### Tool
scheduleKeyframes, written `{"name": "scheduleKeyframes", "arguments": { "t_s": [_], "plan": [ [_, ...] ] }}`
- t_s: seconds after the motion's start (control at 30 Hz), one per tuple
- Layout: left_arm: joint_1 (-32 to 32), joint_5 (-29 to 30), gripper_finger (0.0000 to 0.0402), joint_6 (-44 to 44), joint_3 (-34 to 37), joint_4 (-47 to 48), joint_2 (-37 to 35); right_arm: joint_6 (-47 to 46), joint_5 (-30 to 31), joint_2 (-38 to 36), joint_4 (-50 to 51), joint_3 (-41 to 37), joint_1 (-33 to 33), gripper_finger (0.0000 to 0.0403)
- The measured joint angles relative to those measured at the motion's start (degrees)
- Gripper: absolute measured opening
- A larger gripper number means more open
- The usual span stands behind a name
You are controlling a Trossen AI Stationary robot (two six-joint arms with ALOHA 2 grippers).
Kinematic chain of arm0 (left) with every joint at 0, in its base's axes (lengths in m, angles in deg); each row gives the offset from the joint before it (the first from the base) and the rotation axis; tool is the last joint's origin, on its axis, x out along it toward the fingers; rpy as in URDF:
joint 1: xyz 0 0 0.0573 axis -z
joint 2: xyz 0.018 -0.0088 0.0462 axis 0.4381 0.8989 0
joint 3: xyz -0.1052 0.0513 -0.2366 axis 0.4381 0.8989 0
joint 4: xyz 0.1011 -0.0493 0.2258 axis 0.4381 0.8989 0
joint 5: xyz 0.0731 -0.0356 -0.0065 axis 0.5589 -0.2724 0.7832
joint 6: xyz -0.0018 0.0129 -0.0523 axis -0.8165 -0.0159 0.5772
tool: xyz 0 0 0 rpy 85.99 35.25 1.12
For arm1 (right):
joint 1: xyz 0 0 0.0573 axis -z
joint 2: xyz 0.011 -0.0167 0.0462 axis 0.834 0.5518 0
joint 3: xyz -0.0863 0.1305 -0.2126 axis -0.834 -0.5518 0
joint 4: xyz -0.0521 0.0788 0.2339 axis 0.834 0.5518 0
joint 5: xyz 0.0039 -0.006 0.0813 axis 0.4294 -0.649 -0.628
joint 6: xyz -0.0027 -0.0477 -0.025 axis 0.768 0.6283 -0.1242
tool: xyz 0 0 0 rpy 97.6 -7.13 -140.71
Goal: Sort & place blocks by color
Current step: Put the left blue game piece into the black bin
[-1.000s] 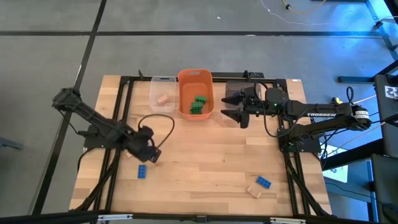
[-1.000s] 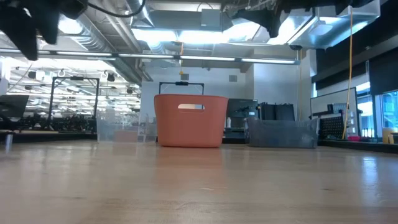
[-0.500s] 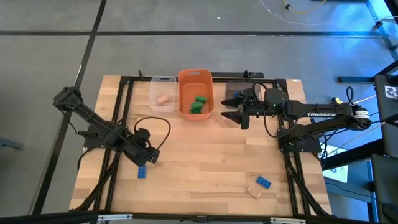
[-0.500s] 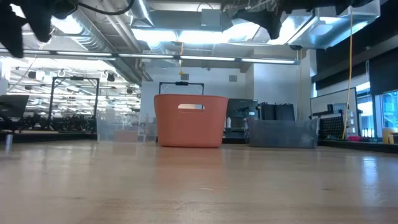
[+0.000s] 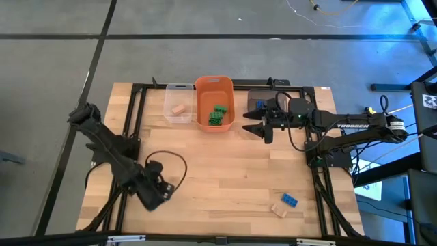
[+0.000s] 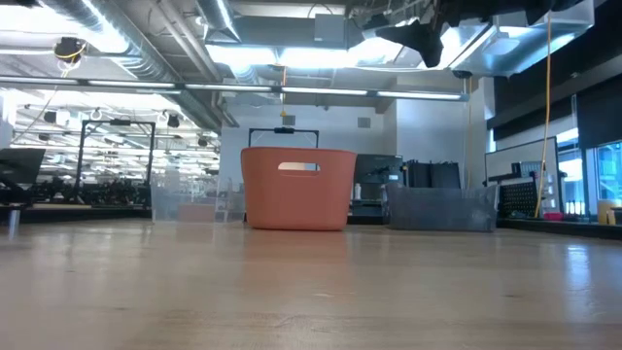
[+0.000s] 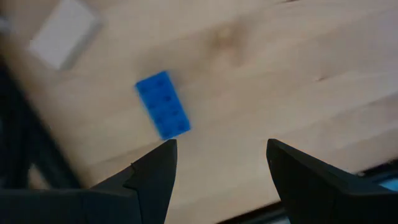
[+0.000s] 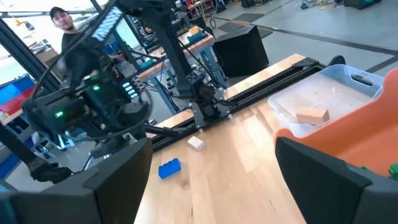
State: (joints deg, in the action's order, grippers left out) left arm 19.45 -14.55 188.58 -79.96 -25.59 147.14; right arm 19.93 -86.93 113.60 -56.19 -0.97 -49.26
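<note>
My left gripper (image 5: 156, 191) hangs open near the table's near-left part, over a blue block (image 7: 163, 113) that lies flat on the wood just ahead of its fingers (image 7: 219, 158), untouched. That block also shows in the right wrist view (image 8: 169, 168). My right gripper (image 5: 251, 117) waits open in the air between the orange bin (image 5: 214, 102) and the grey bin (image 5: 268, 99). Green blocks (image 5: 217, 115) lie in the orange bin and a tan block (image 5: 179, 108) in the clear bin (image 5: 177, 102). A blue block (image 5: 289, 200) and a tan block (image 5: 279, 210) lie near the near-right corner.
The three bins stand in a row at the far edge. A black frame rail (image 5: 130, 137) runs along the left side close to the left arm. A small white piece (image 7: 62, 40) lies near the blue block. A person (image 8: 62, 18) stands beyond the table's left side.
My left arm has swung toward the near edge, and its gripper has come over the blue block, which now hides beneath it in the high view. It has left the low view. The right arm has kept still.
</note>
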Motion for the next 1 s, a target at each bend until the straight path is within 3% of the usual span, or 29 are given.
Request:
{"name": "scheduleKeyframes", "arguments": {
  "t_s": [0.13,0.37,0.87,1.0],
  "plan": [
    [2.18,0.01,0.0240,4.51,-4.80,4.06,4.62,0.06,0.01,0.00,0.27,0.00,0.00,0.0341],
    [4.85,-2.42,0.0240,8.35,-5.10,3.29,8.86,-0.30,0.01,0.00,0.58,0.00,0.00,0.0341],
    [4.60,-3.07,0.0240,8.99,-3.17,1.53,7.90,-2.65,0.03,0.00,1.93,0.00,0.00,0.0341],
    [4.80,-4.85,0.0240,9.97,0.73,-0.44,6.16,-2.58,0.03,0.00,1.90,0.00,0.00,0.0341]
  ]
}}
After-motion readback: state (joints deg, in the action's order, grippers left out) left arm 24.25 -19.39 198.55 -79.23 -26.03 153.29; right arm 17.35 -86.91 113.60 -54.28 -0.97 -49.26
